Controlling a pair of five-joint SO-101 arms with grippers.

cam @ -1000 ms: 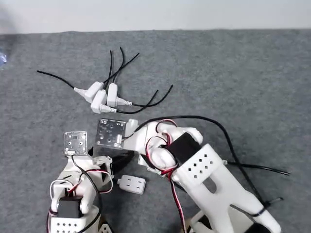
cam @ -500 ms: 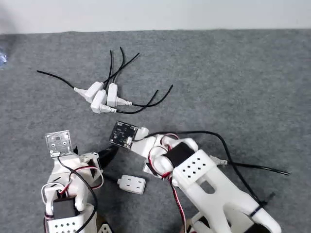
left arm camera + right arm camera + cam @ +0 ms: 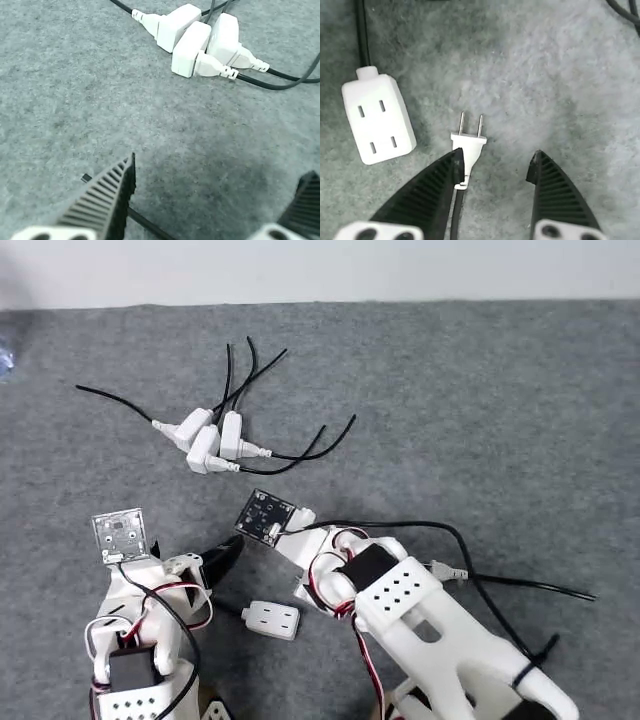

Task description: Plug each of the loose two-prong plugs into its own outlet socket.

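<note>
A white two-prong plug [image 3: 468, 145] lies flat on the grey carpet with its prongs pointing away from my right gripper [image 3: 496, 157]. That gripper is open, and one fingertip [image 3: 456, 159] rests beside the plug body. Next to the plug lies a white outlet block [image 3: 377, 120] with two pairs of slots facing up; the same outlet block [image 3: 272, 619] sits between the two arms. My left gripper [image 3: 210, 200] hangs open over carpet and a black cord, short of three white corded blocks [image 3: 195, 37] bunched together. In the high view these three blocks [image 3: 208, 440] lie at centre left.
Black cords [image 3: 250, 365] fan out from the bunched blocks toward the back. The right arm's black cable [image 3: 520, 585] trails off to the right. A pale wall [image 3: 320, 270] borders the carpet at the back. Open carpet spreads to the right.
The left arm has drawn back to the left. The right arm's wrist has shifted right and toward the near edge, its camera board turning.
</note>
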